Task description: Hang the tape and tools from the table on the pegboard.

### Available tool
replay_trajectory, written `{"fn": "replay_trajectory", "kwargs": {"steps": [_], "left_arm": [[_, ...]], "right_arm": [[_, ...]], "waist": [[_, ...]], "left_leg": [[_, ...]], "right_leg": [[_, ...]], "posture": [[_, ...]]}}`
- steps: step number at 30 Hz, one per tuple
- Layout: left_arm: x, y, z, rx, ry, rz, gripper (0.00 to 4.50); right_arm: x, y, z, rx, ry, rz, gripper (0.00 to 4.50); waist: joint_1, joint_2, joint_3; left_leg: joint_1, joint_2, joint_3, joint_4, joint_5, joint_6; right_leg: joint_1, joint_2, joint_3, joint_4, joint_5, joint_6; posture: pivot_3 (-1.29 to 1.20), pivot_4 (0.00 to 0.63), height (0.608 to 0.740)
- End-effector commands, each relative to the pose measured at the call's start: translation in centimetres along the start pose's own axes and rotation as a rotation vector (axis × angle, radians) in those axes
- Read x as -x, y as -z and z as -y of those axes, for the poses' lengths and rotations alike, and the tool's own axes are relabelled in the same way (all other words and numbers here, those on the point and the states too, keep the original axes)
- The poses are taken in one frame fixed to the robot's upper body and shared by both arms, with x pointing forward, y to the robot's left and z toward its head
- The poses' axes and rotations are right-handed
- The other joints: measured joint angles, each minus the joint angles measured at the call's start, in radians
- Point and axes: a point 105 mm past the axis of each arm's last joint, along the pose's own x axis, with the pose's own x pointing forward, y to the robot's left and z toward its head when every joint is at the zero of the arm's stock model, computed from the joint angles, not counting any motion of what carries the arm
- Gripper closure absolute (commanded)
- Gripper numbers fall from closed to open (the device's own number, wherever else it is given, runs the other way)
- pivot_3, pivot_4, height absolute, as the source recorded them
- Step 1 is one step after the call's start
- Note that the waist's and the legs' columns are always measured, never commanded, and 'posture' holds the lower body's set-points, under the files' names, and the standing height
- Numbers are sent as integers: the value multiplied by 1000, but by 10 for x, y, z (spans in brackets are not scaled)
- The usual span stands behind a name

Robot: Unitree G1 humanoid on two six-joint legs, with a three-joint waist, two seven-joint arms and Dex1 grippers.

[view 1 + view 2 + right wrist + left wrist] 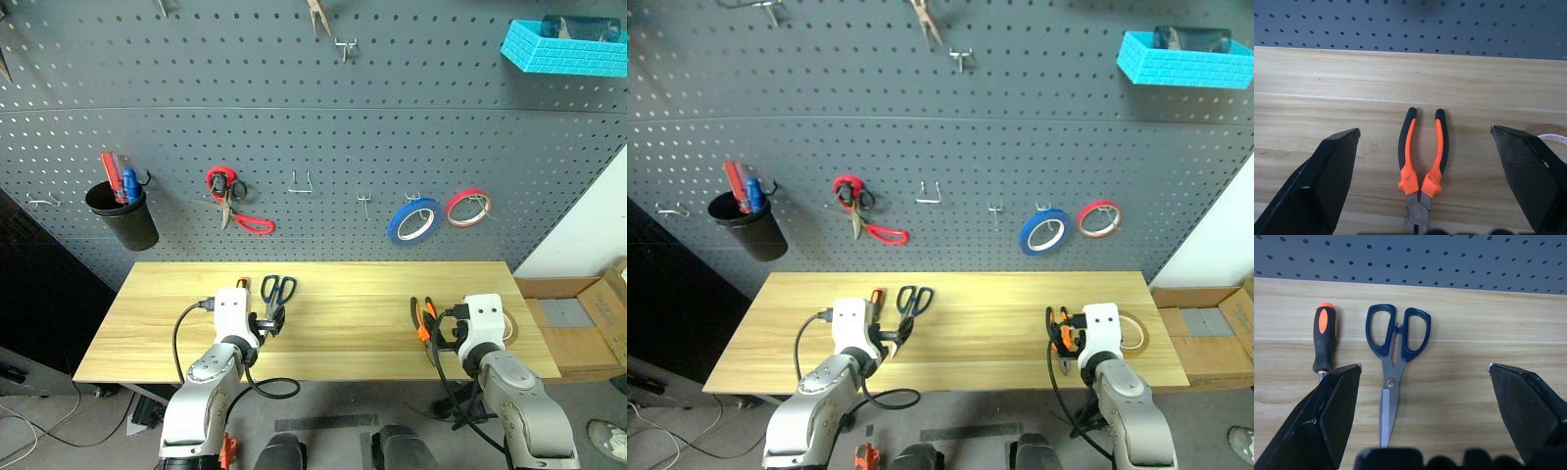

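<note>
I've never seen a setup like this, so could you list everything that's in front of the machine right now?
table: one, light wood, below the wall panel
scissors: one, blue handles, table's left part
screwdriver: one, black and orange, left of the scissors
pliers: one, orange and black, table's right part
tape: one, tan, right of the pliers
pegboard: one, dark grey, behind the table
shears: one, red handles, hanging
blue tape ring: one, hanging
red tape ring: one, hanging
cup: one, black, hanging left
bin: one, turquoise, upper right
left pincer: open, over the scissors
right pincer: open, over the pliers
</note>
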Motion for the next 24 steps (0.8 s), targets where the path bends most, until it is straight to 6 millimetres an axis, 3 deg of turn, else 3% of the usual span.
{"fn": "replay_trajectory", "kwargs": {"steps": [1, 13, 24], "left_arm": [[1, -10, -1, -24, 0, 41, 30], [0, -16, -2, -17, -14, 64, 30], [9, -5, 2, -16, 8, 41, 30]], "right_arm": [[3, -7, 4, 3, 10, 25, 0], [1, -11, 7, 17, 7, 27, 0], [7, -8, 11, 26, 23, 21, 0]], "waist": [[0, 0, 1], [0, -1, 23], [0, -1, 29]], "left_leg": [[0, 0, 0, 0, 0, 0], [0, 0, 0, 0, 0, 0], [-1, 0, 0, -1, 0, 0]], "right_leg": [[0, 0, 0, 0, 0, 0], [0, 0, 0, -1, 0, 0], [-1, -1, 0, -1, -1, 1]], "posture": [[-10, 129, 740], [-9, 157, 740], [-12, 152, 740]]}}
